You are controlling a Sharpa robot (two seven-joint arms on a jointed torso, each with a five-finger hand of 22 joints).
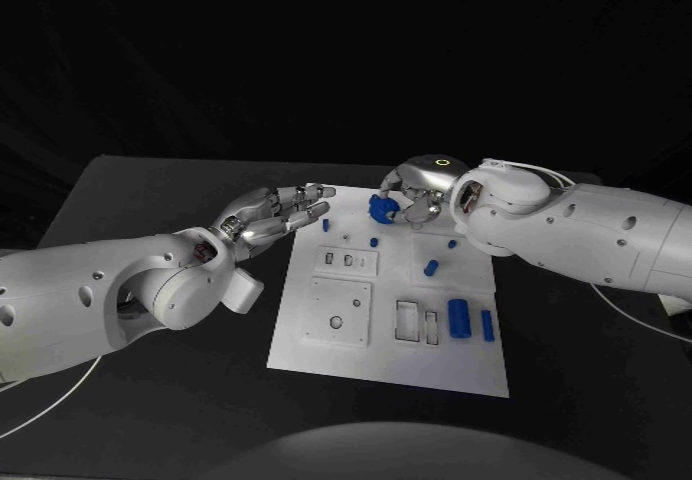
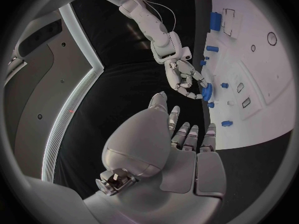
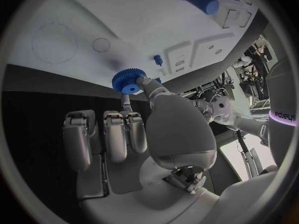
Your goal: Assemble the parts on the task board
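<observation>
On right wrist (image 3: 288,115): "sharpa" lettering

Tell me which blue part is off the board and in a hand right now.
The blue gear, toothed and round, pinched by the right hand over the task board's far edge. The other blue parts are plain pegs and cylinders on the board.

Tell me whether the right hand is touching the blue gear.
Touching: the right wrist view shows the right hand pinching the blue gear between its fingers.
</observation>
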